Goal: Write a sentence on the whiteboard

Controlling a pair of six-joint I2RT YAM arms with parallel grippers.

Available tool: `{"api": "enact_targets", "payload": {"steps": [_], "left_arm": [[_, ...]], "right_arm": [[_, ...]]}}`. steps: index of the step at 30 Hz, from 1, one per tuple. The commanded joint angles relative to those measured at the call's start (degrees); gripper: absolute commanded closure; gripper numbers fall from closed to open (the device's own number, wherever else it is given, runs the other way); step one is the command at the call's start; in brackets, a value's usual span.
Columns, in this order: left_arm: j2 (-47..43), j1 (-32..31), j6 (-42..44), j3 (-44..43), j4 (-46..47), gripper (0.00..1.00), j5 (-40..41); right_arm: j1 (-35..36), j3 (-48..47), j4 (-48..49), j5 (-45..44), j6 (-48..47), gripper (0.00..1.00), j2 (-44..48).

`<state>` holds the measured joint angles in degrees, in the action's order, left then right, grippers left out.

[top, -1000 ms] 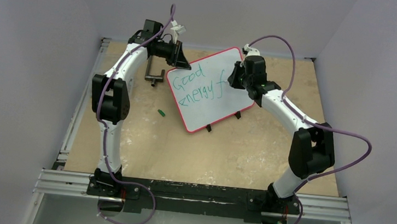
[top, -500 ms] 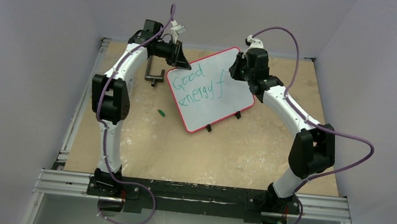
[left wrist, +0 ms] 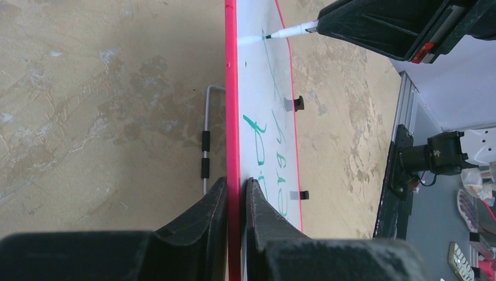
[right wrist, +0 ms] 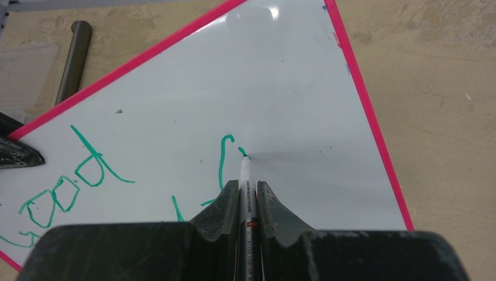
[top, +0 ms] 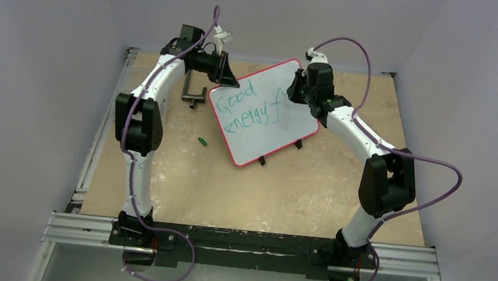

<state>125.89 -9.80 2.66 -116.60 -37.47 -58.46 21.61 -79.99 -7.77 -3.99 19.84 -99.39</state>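
The whiteboard (top: 261,124) with a red frame stands tilted on the table; it also shows in the left wrist view (left wrist: 257,76) and the right wrist view (right wrist: 281,88). The sentence (top: 246,109) in green reads "Good energy f" in two slanted lines. My left gripper (top: 228,76) is shut on the board's red edge (left wrist: 236,187). My right gripper (top: 296,90) is shut on a white marker (right wrist: 245,181), whose green tip touches the board just right of the "f" (right wrist: 223,158). The marker also shows in the left wrist view (left wrist: 292,30).
A small green marker cap (top: 201,140) lies on the table left of the board. A metal bracket (top: 194,95) sits behind the board's left corner. Two black clip feet (top: 297,144) hold the board's lower edge. Metal rails (top: 94,146) line the table's left side.
My right gripper has moved the marker slightly, to just right of the "f", where the tip has set down a short new stroke. The left gripper has not moved.
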Motion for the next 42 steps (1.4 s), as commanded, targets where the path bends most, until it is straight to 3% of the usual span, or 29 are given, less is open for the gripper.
{"api": "enact_targets", "payload": {"steps": [1, 16, 30, 42], "left_arm": [[-3.7, -0.7, 3.6, -0.2, 1.9, 1.00, -1.6], [-3.7, -0.7, 3.6, -0.3, 1.8, 1.00, -1.5], [-3.9, -0.6, 3.8, -0.2, 1.6, 1.00, -1.5], [-3.9, -0.6, 3.7, -0.1, 1.7, 1.00, -1.6]], "right_arm": [[-0.2, 2.9, 0.5, -0.2, 0.2, 1.00, 2.4], [-0.2, 12.2, -0.3, 0.1, 0.1, 1.00, 7.4], [-0.2, 3.8, -1.9, -3.8, -1.2, 1.00, 3.0], [-0.5, 2.2, -1.1, -3.8, -1.1, 1.00, 6.1]]}}
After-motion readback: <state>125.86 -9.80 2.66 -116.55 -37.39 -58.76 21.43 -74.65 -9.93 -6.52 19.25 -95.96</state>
